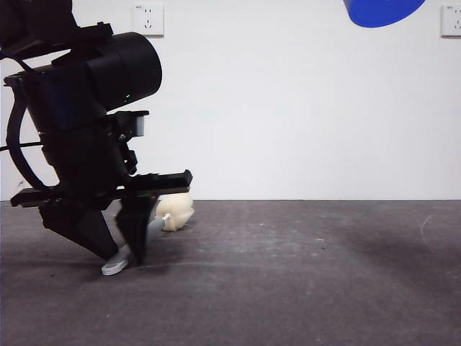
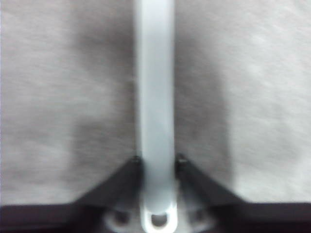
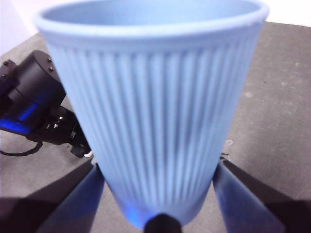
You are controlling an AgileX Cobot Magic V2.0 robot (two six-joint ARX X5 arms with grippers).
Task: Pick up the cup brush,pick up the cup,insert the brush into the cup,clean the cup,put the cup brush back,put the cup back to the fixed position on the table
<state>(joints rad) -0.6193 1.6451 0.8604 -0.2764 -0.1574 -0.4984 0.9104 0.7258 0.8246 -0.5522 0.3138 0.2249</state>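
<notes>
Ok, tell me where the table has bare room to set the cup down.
The table is bare from beside the cup brush across to the far side, below the raised cup in the right gripper. It is crowded where the left gripper is letting go of the brush handle.

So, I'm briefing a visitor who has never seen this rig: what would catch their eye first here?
The big black left gripper low at the table, jaws opening around the cup brush, whose cream sponge head lies on the table behind it. Next, the ribbed blue cup, held in the right gripper high above the table, just a blue sliver at the front view's top edge.
</notes>
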